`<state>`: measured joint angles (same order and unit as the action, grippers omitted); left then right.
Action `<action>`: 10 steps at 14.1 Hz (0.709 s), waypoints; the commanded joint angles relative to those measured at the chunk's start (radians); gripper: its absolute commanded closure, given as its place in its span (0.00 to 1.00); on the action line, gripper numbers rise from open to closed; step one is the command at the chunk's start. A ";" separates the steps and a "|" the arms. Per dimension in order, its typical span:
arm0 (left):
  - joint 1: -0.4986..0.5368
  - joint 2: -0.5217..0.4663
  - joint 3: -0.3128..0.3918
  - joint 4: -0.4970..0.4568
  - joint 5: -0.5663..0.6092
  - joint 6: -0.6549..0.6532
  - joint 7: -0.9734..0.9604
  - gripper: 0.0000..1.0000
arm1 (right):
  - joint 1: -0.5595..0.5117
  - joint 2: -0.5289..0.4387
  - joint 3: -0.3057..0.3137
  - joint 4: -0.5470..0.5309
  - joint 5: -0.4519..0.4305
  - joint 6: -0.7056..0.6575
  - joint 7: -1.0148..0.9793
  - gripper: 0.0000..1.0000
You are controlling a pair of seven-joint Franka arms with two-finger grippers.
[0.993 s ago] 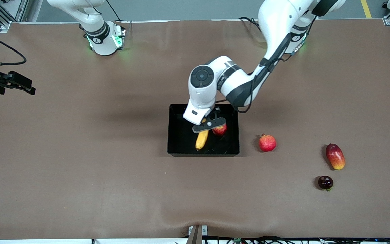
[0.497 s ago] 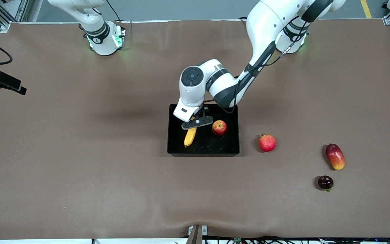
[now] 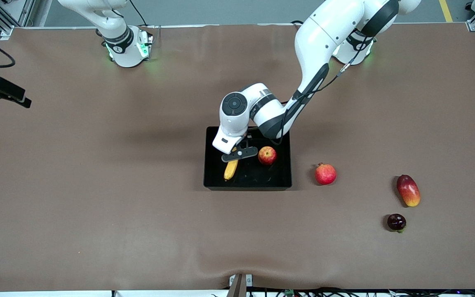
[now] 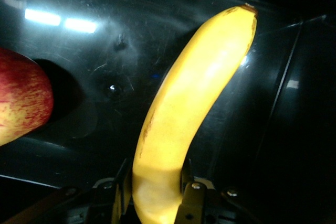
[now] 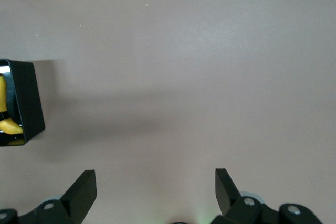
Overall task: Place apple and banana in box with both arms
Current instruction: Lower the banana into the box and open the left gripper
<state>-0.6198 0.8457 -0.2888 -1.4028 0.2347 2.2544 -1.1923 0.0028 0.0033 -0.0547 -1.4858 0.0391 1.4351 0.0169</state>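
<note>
The banana (image 3: 231,169) hangs inside the box (image 3: 283,173), clamped near its stem end by the left gripper (image 3: 238,154), its free tip pointing toward the box wall nearest the front camera; from the front view I cannot tell whether that tip touches the floor. The apple (image 3: 267,155) sits on the box floor beside the banana, toward the left arm's end, apart from it. The box lies near the middle of the table (image 3: 97,185), and the left arm (image 3: 316,49) reaches into it from its base at the table's top edge. Outside the box, toward the left arm's end, lie a pink-red fruit (image 3: 325,174), then a mango (image 3: 408,190) and a dark fruit (image 3: 396,222), the last nearest the front edge. The right gripper (image 3: 2,91) waits over the table's edge at the right arm's end. In the left wrist view the banana (image 4: 184,119) fills the middle, pinched between the fingers (image 4: 191,200) which press on both its sides, with the glossy box floor (image 4: 94,51) under it and the apple (image 4: 21,100) at the frame's edge. In the right wrist view the right gripper (image 5: 156,188) stands wide open, holding nothing, over bare table (image 5: 199,66), and a corner of the box (image 5: 26,103) shows with a bit of banana (image 5: 6,124) inside.
</note>
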 commanded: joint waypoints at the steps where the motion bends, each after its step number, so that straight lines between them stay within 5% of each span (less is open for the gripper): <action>1: -0.006 0.024 0.010 0.025 0.026 0.011 0.005 1.00 | 0.002 -0.034 -0.001 -0.042 -0.019 0.010 0.008 0.00; 7: -0.003 0.055 0.025 0.021 0.029 0.016 0.019 0.98 | 0.005 -0.031 0.001 -0.044 -0.019 0.011 0.008 0.00; 8: -0.003 0.055 0.025 0.021 0.028 0.016 0.016 0.78 | 0.008 -0.029 0.001 -0.044 -0.019 0.013 0.008 0.00; 9: -0.003 0.050 0.025 0.021 0.029 0.016 0.013 0.08 | 0.008 -0.028 0.001 -0.042 -0.021 0.014 0.008 0.00; 10: -0.001 0.043 0.025 0.022 0.031 0.016 0.008 0.00 | 0.009 -0.026 0.001 -0.040 -0.021 0.014 0.008 0.00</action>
<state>-0.6184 0.8770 -0.2688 -1.3997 0.2354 2.2617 -1.1754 0.0045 -0.0014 -0.0539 -1.5049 0.0324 1.4393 0.0169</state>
